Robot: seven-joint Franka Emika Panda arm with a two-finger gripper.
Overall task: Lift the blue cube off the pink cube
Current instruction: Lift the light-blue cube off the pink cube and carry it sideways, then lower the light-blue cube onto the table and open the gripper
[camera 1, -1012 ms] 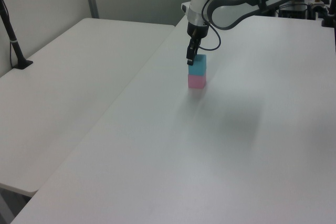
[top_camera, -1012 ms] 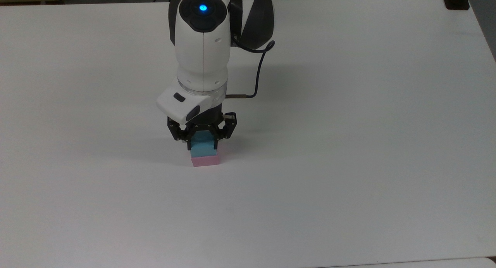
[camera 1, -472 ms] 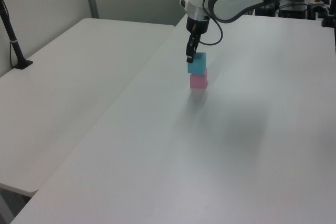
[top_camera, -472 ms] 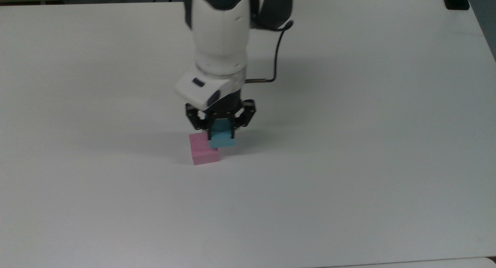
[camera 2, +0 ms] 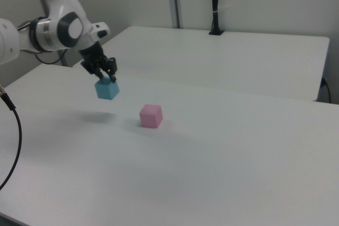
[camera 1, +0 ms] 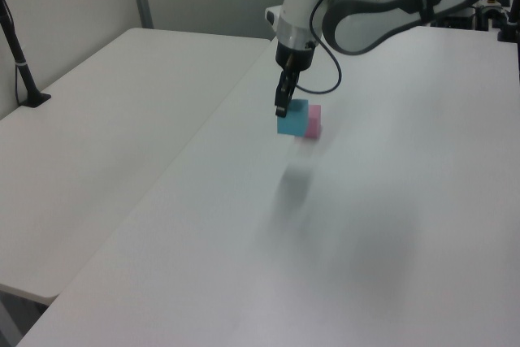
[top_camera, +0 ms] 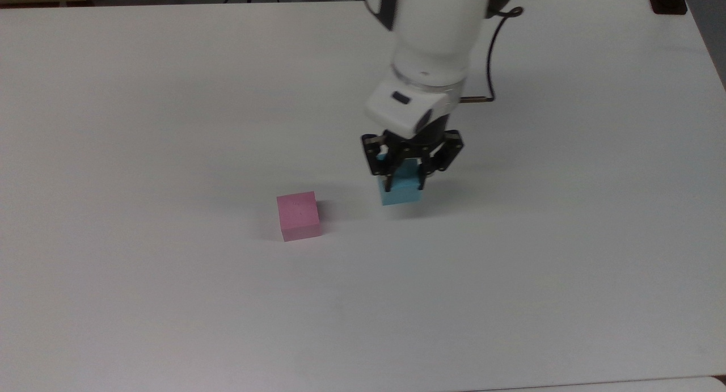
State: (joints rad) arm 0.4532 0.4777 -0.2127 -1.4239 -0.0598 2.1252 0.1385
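- Claw (top_camera: 404, 183): the blue cube (top_camera: 400, 190) is being gripped between the two black fingers, closed against its sides; the cube is being held in the air above the surface (top_camera: 510, 278), its shadow being cast below it in the right view.
- Blue cube, further views (camera 1: 291, 122) (camera 2: 107, 89): it is being carried clear of the pink cube.
- Pink cube (top_camera: 298, 215): it is sitting alone on the white surface, apart from the blue cube, toward the top view's left.

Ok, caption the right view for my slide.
Gripper holds the small light blue matte cube above the white table, apart from the pale pink cube.
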